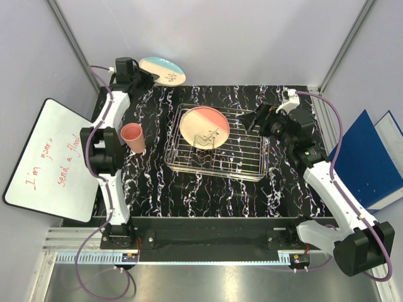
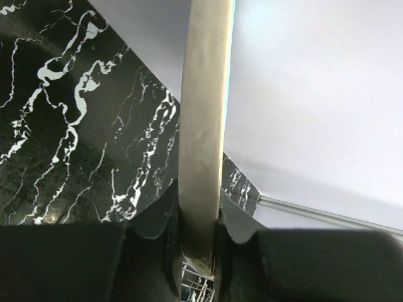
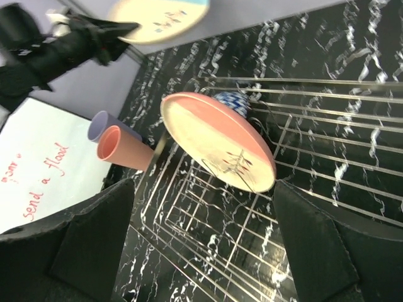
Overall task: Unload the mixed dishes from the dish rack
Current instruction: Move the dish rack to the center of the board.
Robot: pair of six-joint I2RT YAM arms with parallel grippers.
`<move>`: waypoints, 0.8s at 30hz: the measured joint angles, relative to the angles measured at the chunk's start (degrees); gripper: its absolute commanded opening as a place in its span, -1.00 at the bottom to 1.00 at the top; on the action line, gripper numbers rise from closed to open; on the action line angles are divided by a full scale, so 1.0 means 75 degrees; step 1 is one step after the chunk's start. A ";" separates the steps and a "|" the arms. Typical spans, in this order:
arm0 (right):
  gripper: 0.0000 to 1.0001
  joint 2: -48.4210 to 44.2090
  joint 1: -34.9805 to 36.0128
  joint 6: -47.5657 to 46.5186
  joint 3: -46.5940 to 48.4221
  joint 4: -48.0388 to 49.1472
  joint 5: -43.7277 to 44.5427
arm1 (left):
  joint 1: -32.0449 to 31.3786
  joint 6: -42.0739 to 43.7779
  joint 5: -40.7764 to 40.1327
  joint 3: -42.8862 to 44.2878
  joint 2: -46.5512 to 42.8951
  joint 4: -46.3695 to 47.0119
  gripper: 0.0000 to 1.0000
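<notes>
The cream-and-blue plate [image 1: 162,70] was held aloft by its rim near the far-left corner of the worktop [image 1: 208,195], pinched edge-on in the left tool [image 2: 200,220]. The right tool [image 1: 249,119] was held spread wide, with nothing in it, just beside the far-right side of the dish rack [image 1: 245,160]. The cream-and-pink plate [image 1: 204,128] was left leaning among the rack's tines, and a blue-and-white patterned bowl [image 3: 234,102] was tucked close behind it.

The narrow hold on the raised plate was judged the chief hazard: with only a small part of the rim clamped, the plate could be swung or slipped loose by a quick turn of the wrist and be chipped on the worktop, or be knocked against the wall close behind it. If it was set down carelessly, the pink cup [image 1: 133,137] and the lavender cup [image 3: 101,126] beside it could be toppled. The light wire rack might also be dragged, or the bowl jostled, if the leaning plate was snagged on a tine.
</notes>
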 measured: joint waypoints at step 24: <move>0.99 0.1201 0.0009 0.0262 0.0863 -0.3663 0.4293 | -0.0003 -0.0023 0.0597 -0.1673 -0.4095 -0.0035 -1.00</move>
